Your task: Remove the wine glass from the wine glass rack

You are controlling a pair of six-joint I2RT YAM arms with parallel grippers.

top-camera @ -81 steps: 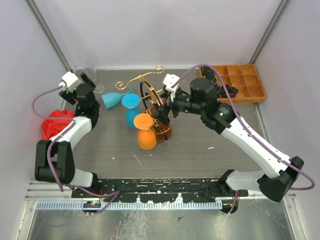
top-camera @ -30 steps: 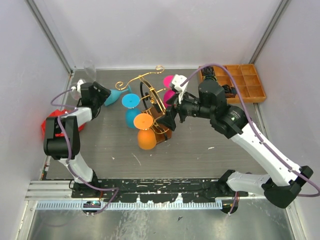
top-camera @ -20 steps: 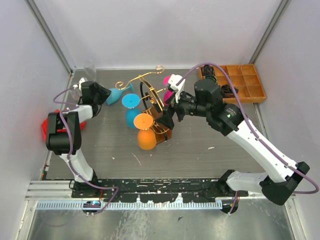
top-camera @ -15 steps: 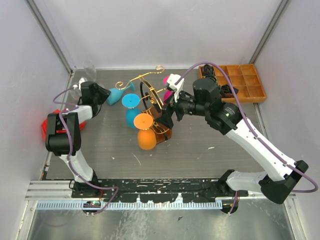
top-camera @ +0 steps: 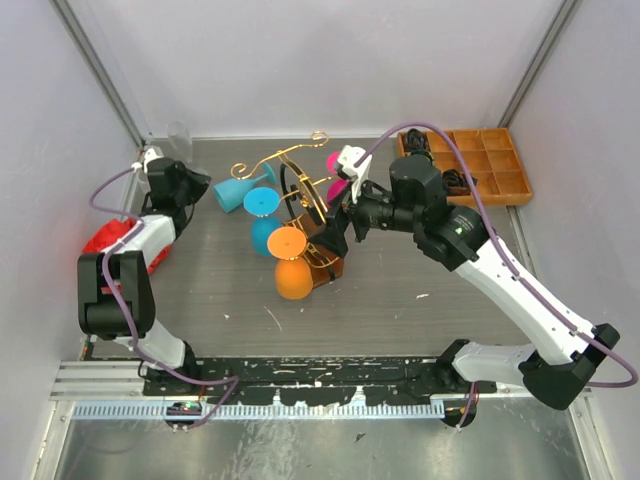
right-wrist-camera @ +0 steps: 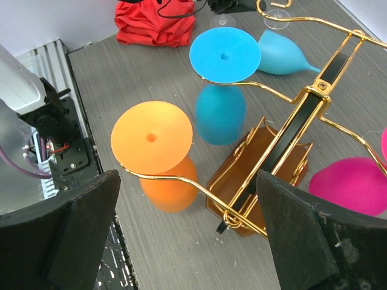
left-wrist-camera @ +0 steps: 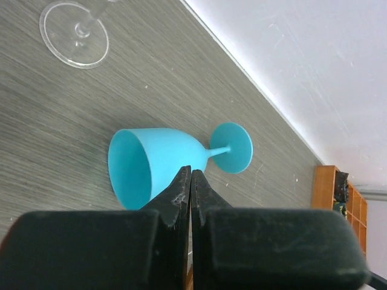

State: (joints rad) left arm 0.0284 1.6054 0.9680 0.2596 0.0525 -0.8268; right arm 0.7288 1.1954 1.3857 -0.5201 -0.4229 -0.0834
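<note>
Our left end effector (left-wrist-camera: pixel 191 174) is pinched fully together with nothing between its fingers. It points at the light blue wine glass (left-wrist-camera: pixel 158 166), which lies on its side on the worktop (left-wrist-camera: pixel 54 133), off the wine glass rack (top-camera: pixel 308 200); we cannot tell whether the fingertips touch it. Our right end effector (top-camera: pixel 338 228) is spread wide and empty, hovering beside the rack. The teal wine glass (right-wrist-camera: pixel 221 115), orange wine glass (right-wrist-camera: pixel 164 184) and pink wine glass (right-wrist-camera: pixel 354 184) hang bowl-down on its arms. A clear glass (left-wrist-camera: pixel 75 40) stands nearby.

Left pincer (left-wrist-camera: pixel 191 181) closed, seemingly empty; right pincer (right-wrist-camera: pixel 187 181) spread wide.
</note>
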